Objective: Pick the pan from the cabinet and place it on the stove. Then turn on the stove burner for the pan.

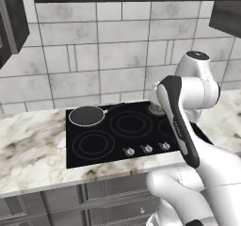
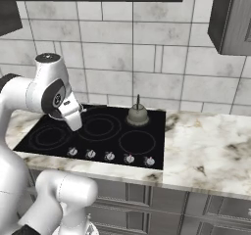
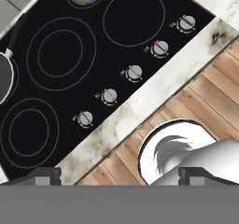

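Knobs (image 3: 108, 95) nearest hand view | pan (image 1: 86, 116) on stove (image 1: 108, 145), left view | kettle (image 2: 138, 115), right view

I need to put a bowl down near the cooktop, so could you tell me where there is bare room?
The marble counter right of the stove is bare, and so is the stretch left of it. On the glass, the front left ring and the front right ring by the knobs are free. The back is crowded: the pan at back left, the kettle at back right.

A kitchen: black glass stove (image 1: 117, 131) set in a marble worktop (image 2: 211, 146), tiled wall (image 1: 103, 55) behind it.
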Controlling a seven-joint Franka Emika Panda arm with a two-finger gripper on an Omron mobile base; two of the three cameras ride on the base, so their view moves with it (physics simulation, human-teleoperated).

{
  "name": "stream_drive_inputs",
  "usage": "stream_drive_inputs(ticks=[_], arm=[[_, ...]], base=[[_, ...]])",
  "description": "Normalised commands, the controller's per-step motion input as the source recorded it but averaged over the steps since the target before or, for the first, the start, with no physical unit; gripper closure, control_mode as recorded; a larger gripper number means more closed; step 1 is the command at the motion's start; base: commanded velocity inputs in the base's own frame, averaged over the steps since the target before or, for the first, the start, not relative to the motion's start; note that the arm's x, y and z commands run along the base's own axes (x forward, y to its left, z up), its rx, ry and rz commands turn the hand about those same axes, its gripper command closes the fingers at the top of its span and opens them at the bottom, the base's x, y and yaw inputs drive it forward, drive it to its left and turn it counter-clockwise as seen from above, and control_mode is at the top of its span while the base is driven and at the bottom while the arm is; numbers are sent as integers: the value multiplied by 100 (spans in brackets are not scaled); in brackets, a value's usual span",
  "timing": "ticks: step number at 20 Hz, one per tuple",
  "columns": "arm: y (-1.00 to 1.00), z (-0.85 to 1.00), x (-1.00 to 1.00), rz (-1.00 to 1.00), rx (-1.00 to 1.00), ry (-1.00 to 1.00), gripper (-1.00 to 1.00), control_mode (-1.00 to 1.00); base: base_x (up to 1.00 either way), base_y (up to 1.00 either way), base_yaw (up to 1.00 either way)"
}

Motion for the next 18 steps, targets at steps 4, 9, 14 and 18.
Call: stream_drive_inputs(ticks=[4, 9, 14, 18], arm=[[21, -49, 2, 25, -10, 2, -100, -100], [-2, -52, 18, 23, -6, 0, -100, -100], [-6, -49, 23, 28, -3, 0, -100, -100], [-2, -36, 25, 30, -5, 0, -100, -100]], base=[[0, 0, 0], [0, 0, 0], [0, 0, 0], [0, 0, 0]])
